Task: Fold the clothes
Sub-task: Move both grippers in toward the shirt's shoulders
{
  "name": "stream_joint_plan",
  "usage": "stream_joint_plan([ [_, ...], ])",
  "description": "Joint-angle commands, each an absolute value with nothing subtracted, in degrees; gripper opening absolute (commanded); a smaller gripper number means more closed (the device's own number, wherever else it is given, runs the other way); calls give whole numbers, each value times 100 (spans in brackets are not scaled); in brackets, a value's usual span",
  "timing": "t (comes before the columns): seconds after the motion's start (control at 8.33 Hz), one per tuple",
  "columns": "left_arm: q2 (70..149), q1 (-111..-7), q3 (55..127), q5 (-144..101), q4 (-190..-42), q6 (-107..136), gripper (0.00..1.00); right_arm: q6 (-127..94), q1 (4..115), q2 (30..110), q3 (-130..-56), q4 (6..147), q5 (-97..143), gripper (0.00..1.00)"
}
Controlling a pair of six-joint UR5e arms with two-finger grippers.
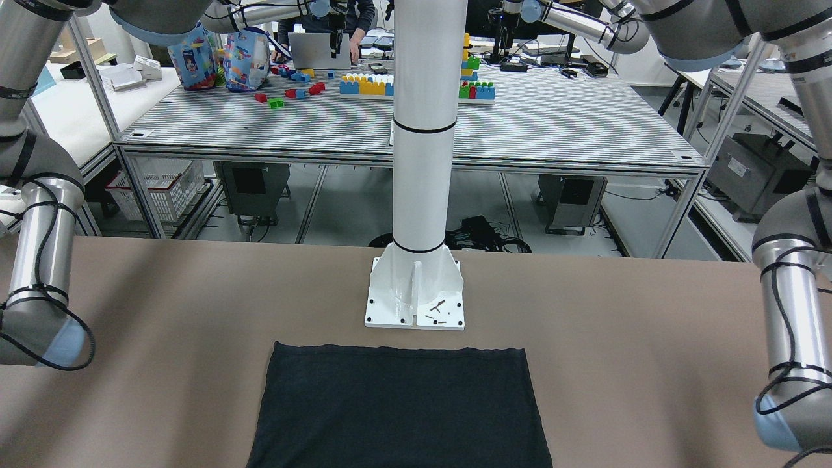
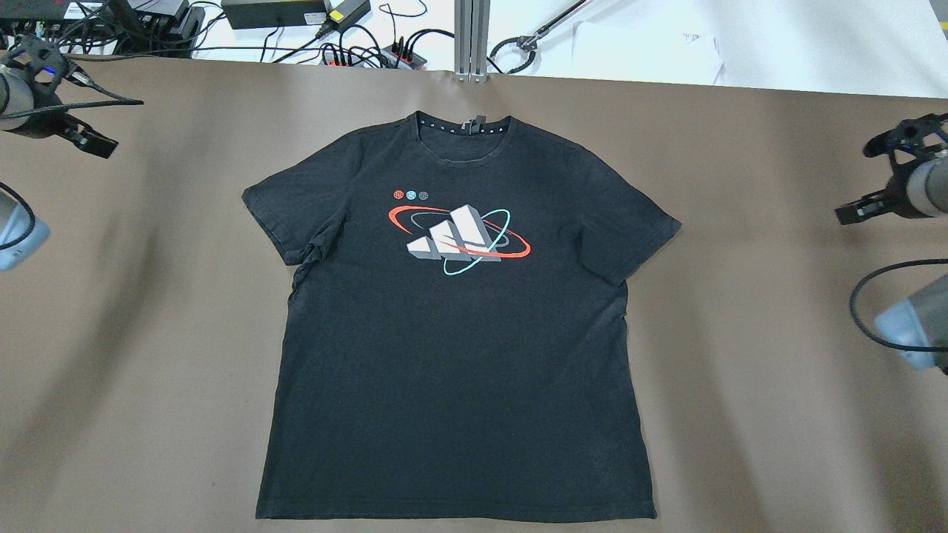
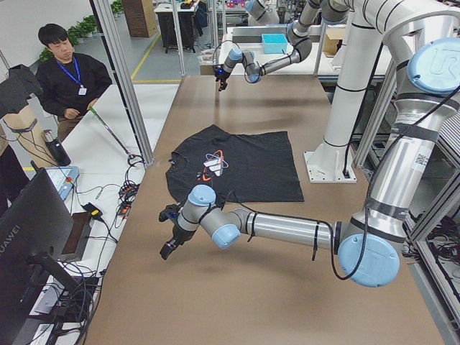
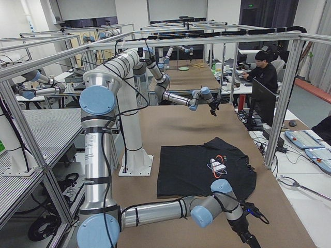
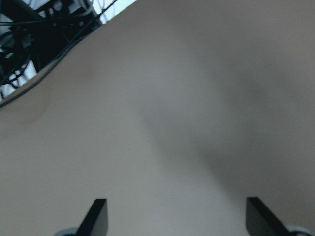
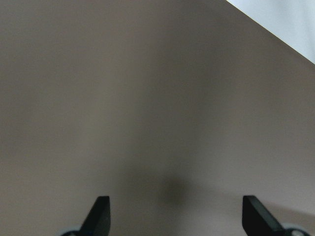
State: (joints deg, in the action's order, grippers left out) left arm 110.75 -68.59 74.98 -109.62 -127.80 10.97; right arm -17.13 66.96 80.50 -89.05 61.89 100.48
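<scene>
Folding not yet begun
Black T-shirt (image 2: pixel 455 355) lies flat near the white pillar (image 1: pixel 422 162); left gripper (image 5: pixel 177 216) and right gripper (image 6: pixel 172 214), both spread and empty, flank it well apart; next probably grasping a sleeve

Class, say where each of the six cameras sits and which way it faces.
Front-facing: across the table, facing the pillar; left arm at right, right arm at left.
Overhead: in front of the robot, above the T-shirt; arms at edges.
Exterior left: table's end, left arm near.
Exterior right: opposite end, right arm near.
Left wrist: down at bare table, left pincer open.
Right wrist: likewise, right pincer open.
Side views share the T-shirt's print.
</scene>
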Motion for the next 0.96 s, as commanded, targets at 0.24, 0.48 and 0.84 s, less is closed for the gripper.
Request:
stream_joint_plan([
  [0.24, 11873, -5873, 6963, -11276, -13224, 3177, 100, -3050, 5582, 7304, -8841, 6179, 10046, 94],
  [0.48, 12163, -5556, 6497, -11337, -13718, 3829, 100, -3094, 5520, 7295, -8842, 6179, 10046, 94],
  [0.84, 12182, -5476, 6355, -11470, -13852, 3955, 100, -3094, 5520, 7295, -8833, 6170, 10046, 94],
])
